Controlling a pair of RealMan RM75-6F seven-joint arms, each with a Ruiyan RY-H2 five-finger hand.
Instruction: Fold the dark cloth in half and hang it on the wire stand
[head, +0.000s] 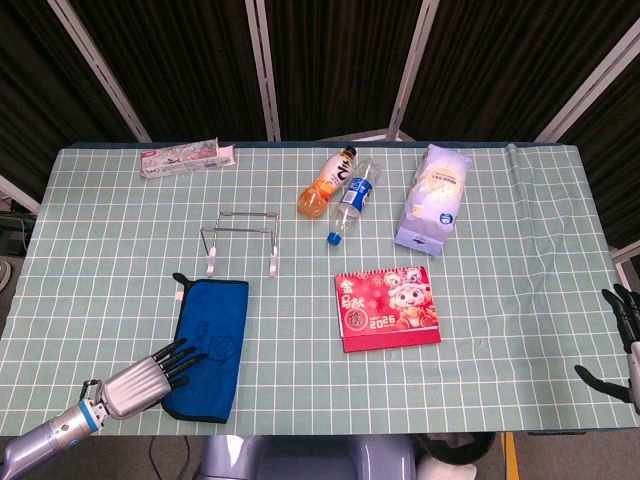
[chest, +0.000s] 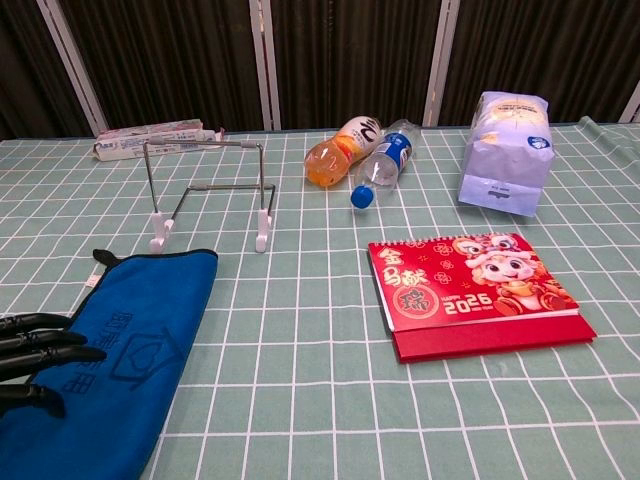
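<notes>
The left hand (head: 140, 381), fingers spread and nothing grasped, is seen at lower left over the near left edge of the dark cloth (head: 211, 344). The wire stand (head: 240, 238) is placed just above. The right hand (head: 622, 340), open and empty, is glimpsed at the right edge.

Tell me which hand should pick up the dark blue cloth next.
Left. The left hand lies with its fingers spread at the near left edge of the dark blue cloth. The right hand sits off the table's far right edge, well away from it.
</notes>
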